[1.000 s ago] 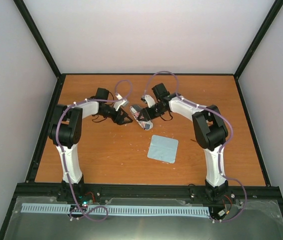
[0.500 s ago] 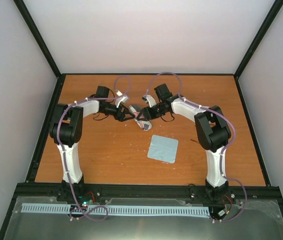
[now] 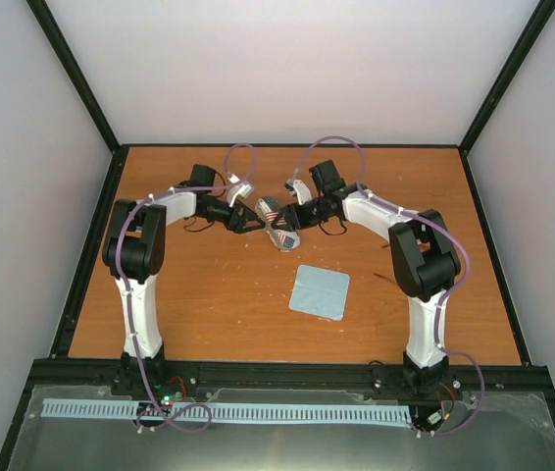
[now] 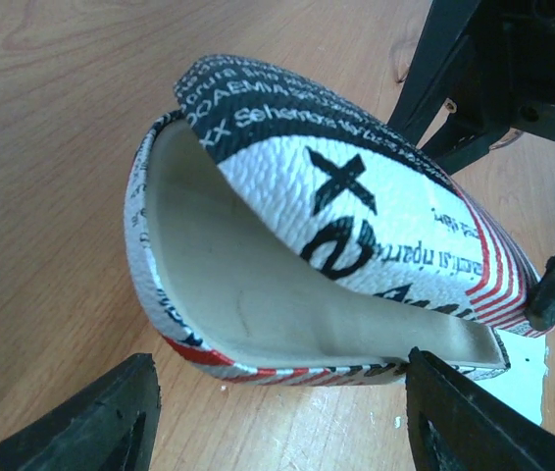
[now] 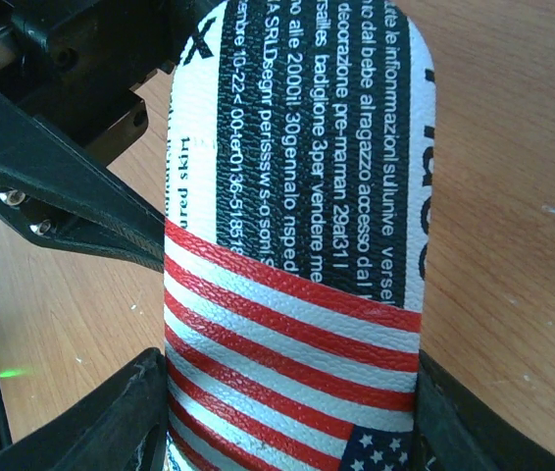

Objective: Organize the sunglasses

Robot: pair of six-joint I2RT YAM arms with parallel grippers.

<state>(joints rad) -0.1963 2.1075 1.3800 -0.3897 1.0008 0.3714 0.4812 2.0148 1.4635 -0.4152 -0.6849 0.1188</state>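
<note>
The right gripper is clamped across the oval flag-patterned case, a black finger pressed on each long side. The left gripper faces it from the other end with its fingers apart, tips down at the case's open mouth; whether they touch the shell I cannot tell. The case lid is lifted at that end, and the beige lining that shows inside holds nothing I can see. The case sits tilted near the middle of the back half of the orange-brown wooden table. A light blue square cloth lies flat nearer the arm bases, apart from the case. The sunglasses seem to be the thin dark streak on the table just right of the cloth, beside the right arm, too small to be sure. Pale walls edged with black frame bars close in the table. Only the left wrist view shows the raised lid and the lining. The right wrist view shows the printed top and the stripes. The overhead view and the left wrist view show the cloth.
</note>
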